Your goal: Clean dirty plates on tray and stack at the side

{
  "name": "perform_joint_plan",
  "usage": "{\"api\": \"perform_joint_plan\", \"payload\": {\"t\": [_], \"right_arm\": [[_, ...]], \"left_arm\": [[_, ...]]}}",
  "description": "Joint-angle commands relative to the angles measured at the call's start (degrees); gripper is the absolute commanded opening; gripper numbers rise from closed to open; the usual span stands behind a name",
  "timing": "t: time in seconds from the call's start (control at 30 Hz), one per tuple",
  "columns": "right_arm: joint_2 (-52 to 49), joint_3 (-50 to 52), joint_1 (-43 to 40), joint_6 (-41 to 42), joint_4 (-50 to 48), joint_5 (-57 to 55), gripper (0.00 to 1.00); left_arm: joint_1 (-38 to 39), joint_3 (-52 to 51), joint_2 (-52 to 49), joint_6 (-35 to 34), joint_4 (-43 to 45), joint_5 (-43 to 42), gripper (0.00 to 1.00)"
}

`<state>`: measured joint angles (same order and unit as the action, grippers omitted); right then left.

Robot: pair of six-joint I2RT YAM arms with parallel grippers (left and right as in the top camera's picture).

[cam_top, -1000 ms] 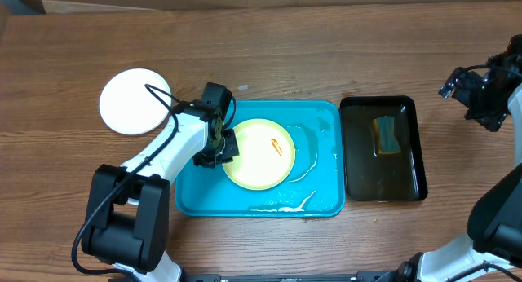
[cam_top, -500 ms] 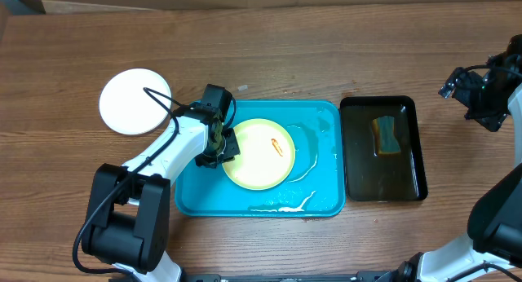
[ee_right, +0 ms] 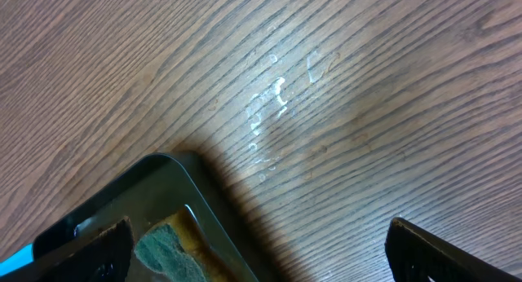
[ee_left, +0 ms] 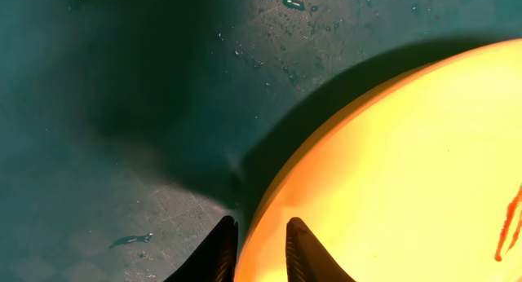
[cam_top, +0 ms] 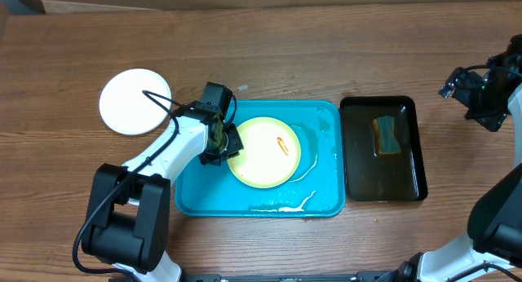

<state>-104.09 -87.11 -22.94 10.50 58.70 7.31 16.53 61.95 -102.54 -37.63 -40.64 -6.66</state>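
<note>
No writing, label, brand, number or sign can be read in the overhead view or in either wrist view. The one mark on the pale yellow plate (cam_top: 263,154) is an orange-red smear (cam_top: 282,143), which forms no letter or figure.

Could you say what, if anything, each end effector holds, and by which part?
The left end effector grips the yellow plate by its rim; the right end effector holds nothing.
</note>
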Motion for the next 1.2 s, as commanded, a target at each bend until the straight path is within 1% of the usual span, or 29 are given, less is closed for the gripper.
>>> {"api": "perform_joint_plan", "payload": {"t": [0.0,0.3,0.4,0.5,0.53,0.63,0.8,1.0,1.1,1.17], "right_arm": [[0.46,-1.01,-0.17,0.2,-0.09,0.31,1.0],[0.46,-1.01,-0.17,0.2,-0.09,0.31,1.0],[0.46,-1.01,-0.17,0.2,-0.09,0.31,1.0],[0.46,-1.01,-0.17,0.2,-0.09,0.31,1.0],[0.46,-1.01,-0.17,0.2,-0.09,0.31,1.0],[0.46,-1.01,-0.17,0.2,-0.09,0.31,1.0],[0.46,-1.01,-0.17,0.2,-0.09,0.31,1.0],[0.46,-1.01,-0.17,0.2,-0.09,0.31,1.0],[0.46,-1.01,-0.17,0.24,-3.52,0.98,1.0],[0.46,-1.03,-0.17,0.26,-4.85,4.15,1.0]], "left_arm": [[0.33,-0.48,-0.55,-1.11,0.09,-0.83,0.21],[0.33,-0.81,-0.55,-0.02,-1.07,-0.39,0.2],[0.33,-0.81,-0.55,0.66,-1.11,-0.39,0.17],[0.37,-0.81,-0.57,1.18,-1.05,-0.44,0.11],[0.39,-0.81,-0.57,1.57,-1.01,-0.44,0.1],[0.42,-0.81,-0.57,3.37,-1.01,-0.44,0.12],[0.44,-0.81,-0.57,4.31,-1.05,-0.44,0.15],[0.48,-0.83,-0.66,5.9,-1.14,-0.87,0.14],[0.87,-0.83,-1.14,6.08,-1.55,-0.85,0.14],[1.29,-0.83,-1.27,6.73,-1.51,-0.85,0.13]]}}
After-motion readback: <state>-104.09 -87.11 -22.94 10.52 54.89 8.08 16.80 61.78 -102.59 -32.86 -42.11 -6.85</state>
